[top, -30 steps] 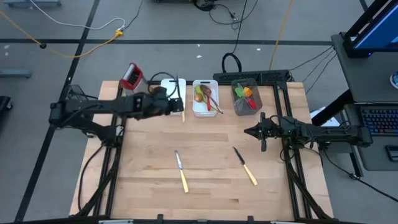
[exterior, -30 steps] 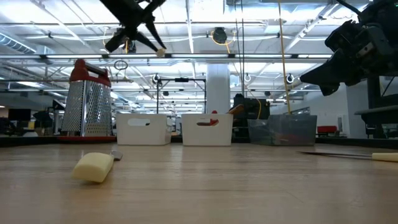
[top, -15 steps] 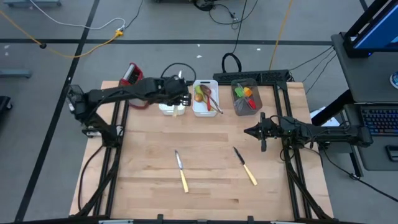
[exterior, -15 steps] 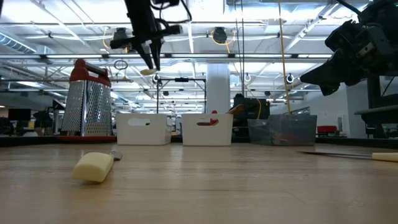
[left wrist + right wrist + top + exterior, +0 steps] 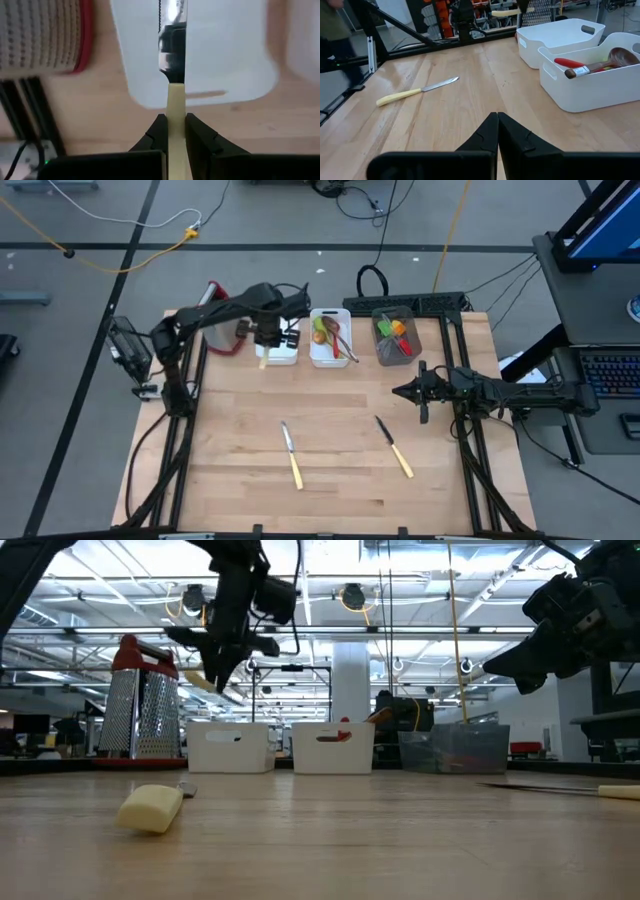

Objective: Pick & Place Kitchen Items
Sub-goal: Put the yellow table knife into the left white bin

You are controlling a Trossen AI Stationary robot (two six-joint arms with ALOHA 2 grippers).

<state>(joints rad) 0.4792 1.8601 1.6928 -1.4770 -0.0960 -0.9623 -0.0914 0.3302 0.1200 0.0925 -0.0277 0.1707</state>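
As you look from the near edge of the table toward the far one, you meet two cream-handled knives lying flat first. The left knife lies near the middle, its long axis nearly square to the near edge, handle toward that edge and blade pointing away. The right knife lies well apart from it, slanted, handle toward the near right corner and blade toward the far left.

Beyond them, by the right edge, your right gripper hangs over bare wood with its fingers pressed together and nothing between them.

Along the far edge you have three trays in a row: an empty white tray, a second white tray holding a wooden spoon and a red-handled utensil among others, and a grey tray with green, orange and red utensils. One box grater stands at the far left corner.

Your left gripper hovers above the empty white tray, fingers nearly closed, pinching the cream handle of a third knife. Its blade runs straight out ahead of the fingers, over the tray.
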